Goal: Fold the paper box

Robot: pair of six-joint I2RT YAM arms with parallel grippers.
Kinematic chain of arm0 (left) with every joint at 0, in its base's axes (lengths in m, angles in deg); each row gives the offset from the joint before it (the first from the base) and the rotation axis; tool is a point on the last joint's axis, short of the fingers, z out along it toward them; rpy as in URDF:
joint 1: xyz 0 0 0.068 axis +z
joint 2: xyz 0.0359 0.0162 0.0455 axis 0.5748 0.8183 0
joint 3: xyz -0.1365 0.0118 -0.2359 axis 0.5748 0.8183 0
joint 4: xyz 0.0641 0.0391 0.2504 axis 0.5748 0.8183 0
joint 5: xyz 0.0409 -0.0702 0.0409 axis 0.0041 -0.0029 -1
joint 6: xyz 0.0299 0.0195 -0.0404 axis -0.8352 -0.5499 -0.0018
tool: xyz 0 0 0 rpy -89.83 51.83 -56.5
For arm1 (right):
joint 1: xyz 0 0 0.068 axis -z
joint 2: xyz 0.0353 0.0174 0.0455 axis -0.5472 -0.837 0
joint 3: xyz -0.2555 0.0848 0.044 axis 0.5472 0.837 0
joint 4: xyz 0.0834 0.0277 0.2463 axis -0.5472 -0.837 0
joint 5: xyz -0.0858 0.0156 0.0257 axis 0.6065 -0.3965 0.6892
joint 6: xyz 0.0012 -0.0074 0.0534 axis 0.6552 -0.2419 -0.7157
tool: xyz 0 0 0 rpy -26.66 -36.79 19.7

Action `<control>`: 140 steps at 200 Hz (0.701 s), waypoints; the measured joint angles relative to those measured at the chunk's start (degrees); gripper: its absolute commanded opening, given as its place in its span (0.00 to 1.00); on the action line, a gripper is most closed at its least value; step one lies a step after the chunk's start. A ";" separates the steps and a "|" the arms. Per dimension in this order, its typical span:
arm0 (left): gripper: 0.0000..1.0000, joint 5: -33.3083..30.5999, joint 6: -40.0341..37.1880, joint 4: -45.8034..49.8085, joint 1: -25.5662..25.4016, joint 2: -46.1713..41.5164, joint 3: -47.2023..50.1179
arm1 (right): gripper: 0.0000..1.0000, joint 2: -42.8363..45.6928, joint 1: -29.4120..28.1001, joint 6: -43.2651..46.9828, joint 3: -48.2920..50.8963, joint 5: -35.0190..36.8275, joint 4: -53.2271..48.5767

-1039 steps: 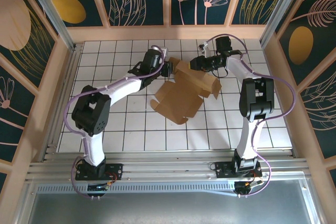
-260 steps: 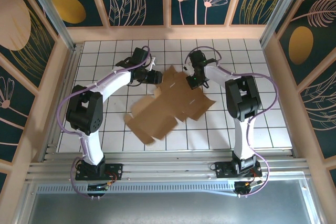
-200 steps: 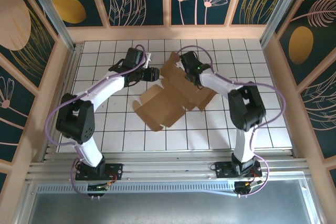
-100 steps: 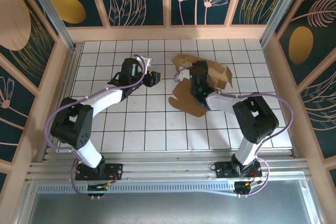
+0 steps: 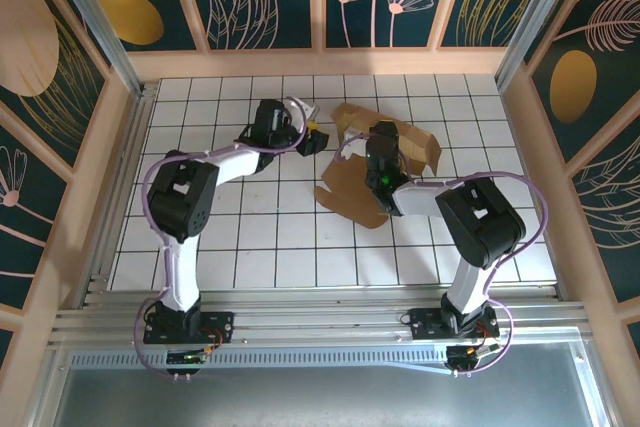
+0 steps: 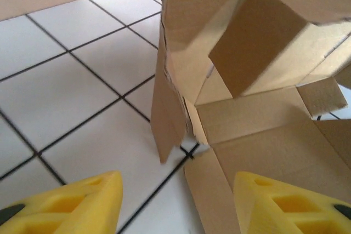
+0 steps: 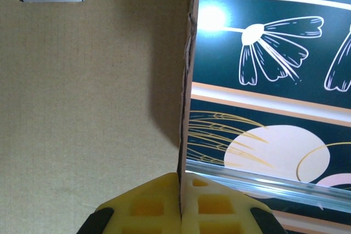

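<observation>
Paper box (image 5: 350, 192): half-raised, right of centre on the far part of the tiled desk (image 5: 260, 237); some panels stand upright and 1 lies flat toward the near left.
Right tool (image 7: 180, 182): clamped on 1 thin upright cardboard edge.
Left tool (image 6: 175, 182): open and empty, low over the desk, the box's left flap (image 6: 167, 108) just ahead of it.
Risk 1: the edge-only pinch could slip, letting the panels fall flat.
Risk 2: pulling off the score line could tear or wrongly crease the card.
Risk 3: an advancing left tool could shove the light box instead of folding the flap.
</observation>
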 measured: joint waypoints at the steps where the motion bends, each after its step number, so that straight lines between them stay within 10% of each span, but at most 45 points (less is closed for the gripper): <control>1: 0.55 0.11 0.00 0.07 0.00 0.22 -0.33 | 0.00 0.00 0.02 -0.04 0.00 0.00 -0.02; 61: 0.52 6.36 1.31 8.33 -1.05 8.55 -12.96 | 0.00 -0.35 0.17 -1.95 -1.92 0.02 -1.18; 110: 0.14 5.20 6.56 14.10 -2.03 14.93 -21.18 | 0.00 -1.73 0.17 -2.82 -2.23 0.24 -1.49; 140: 0.12 3.61 9.75 16.72 -1.77 16.06 -24.11 | 0.00 -1.99 0.28 -2.75 -2.23 1.27 -0.72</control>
